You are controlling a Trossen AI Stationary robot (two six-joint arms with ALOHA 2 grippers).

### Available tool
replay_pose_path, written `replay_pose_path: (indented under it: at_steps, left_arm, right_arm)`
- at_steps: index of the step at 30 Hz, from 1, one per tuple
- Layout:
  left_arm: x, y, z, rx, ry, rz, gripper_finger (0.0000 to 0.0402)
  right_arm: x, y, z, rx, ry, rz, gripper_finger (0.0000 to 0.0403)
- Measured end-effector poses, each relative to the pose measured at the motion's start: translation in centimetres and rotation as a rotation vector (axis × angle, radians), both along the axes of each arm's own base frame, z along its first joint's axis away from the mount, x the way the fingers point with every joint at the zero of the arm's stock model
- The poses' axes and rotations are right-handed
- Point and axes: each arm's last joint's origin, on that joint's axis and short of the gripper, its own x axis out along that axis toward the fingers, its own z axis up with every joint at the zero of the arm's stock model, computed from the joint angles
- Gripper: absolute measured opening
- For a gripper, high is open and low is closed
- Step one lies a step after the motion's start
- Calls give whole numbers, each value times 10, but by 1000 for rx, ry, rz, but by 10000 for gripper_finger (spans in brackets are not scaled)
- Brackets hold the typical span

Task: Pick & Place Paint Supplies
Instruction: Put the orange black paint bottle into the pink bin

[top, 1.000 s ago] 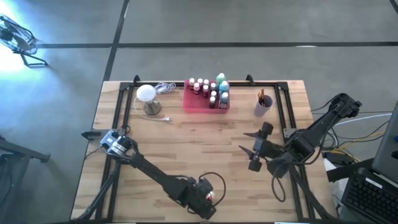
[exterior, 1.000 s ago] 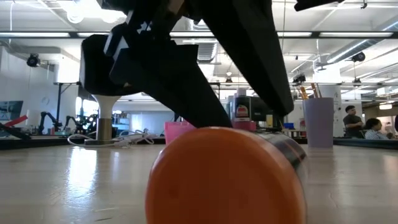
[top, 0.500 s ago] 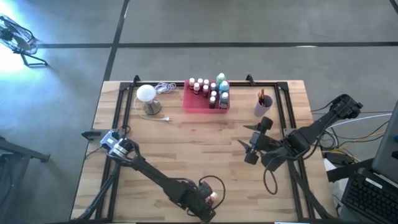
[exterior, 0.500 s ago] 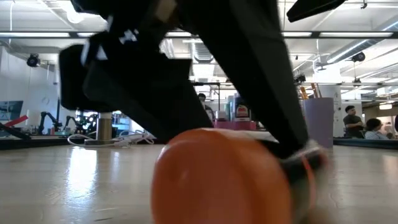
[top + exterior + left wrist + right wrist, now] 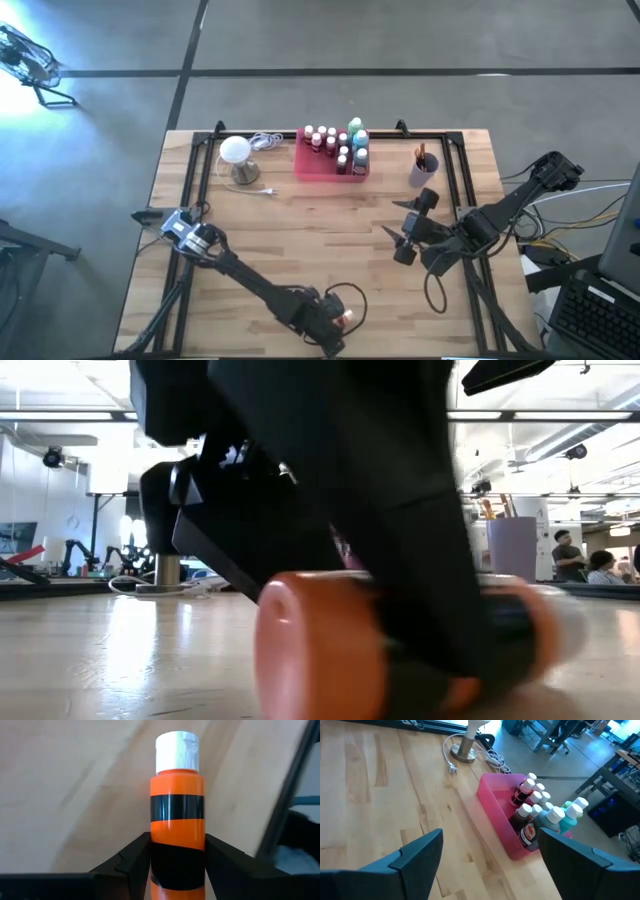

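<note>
An orange paint bottle (image 5: 177,795) with a white cap and a black label sits between the fingers of my left gripper (image 5: 338,322), close to the table's near edge. In the low view the orange bottle (image 5: 320,655) lies level, base to the left and cap to the right. My right gripper (image 5: 403,240) hangs open above the table's right half, holding nothing. Several white-capped bottles (image 5: 333,145) stand in the pink tray (image 5: 496,807) at the far edge. My left gripper stands part open around the bottle's body at its black label (image 5: 177,857), one finger (image 5: 134,857) on each side. The fingers slant down from above and lie across the bottle. The bottle lies level and low; whether it rests on the wood I cannot tell.
A white globe lamp (image 5: 235,152) with its cord stands at the far left. A purple cup (image 5: 422,168) with brushes stands right of the tray. Bare wood lies between the two grippers. People show in the room behind, in the low view.
My left gripper has gone down to the orange bottle on the table and rolled its wrist. The bottle, whose base faced the near edge before, now lies sideways with the cap toward the right.
</note>
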Motion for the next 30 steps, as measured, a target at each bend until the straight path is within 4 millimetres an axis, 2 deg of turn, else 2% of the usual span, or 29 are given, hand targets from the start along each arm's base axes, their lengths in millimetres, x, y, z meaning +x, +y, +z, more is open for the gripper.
replay_pose_path:
  at_steps: [7,14,17,22,26,30]
  left_arm:
    - [-1,13,-3,93,58,-88,175]
    - [3,23,0,116,64,-173,175]
    - [4,26,4,149,54,-203,170]
    - [2,32,16,298,-1,-247,153]
    - [-3,36,24,402,-8,-247,149]
    - [-8,37,41,494,-49,-226,148]
  right_arm:
    - [0,0,0,-3,0,-1,324]
    - [0,0,0,-2,-1,-1,298]
    - [1,0,-1,3,-4,-5,285]
    - [3,1,-1,21,-21,-11,270]
    - [3,1,0,31,-31,-15,265]
    - [5,2,0,45,-49,-18,271]
